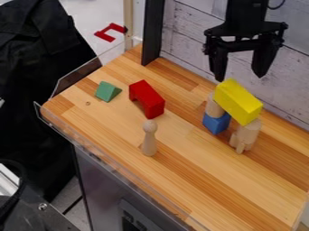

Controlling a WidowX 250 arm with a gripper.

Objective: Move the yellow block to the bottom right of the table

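Your gripper (pixel 241 74) hangs with fingers apart; just below it, the yellow block (pixel 239 101) lies across supports.

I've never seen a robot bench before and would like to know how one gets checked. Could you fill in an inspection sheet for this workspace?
Surface: wooden tabletop, striped grain, one small dark spot.
Job's things: yellow block raised and slanting, bridging a wooden cylinder on a blue block and pale wooden pieces.
Clutter: green triangular block, red arch block, upright wooden peg figure.
Gripper: open, near the yellow block, holding nothing.
Cables: thin dark cable beside the arm.
Surroundings: whitewashed plank wall; red U-shaped piece beyond the table.
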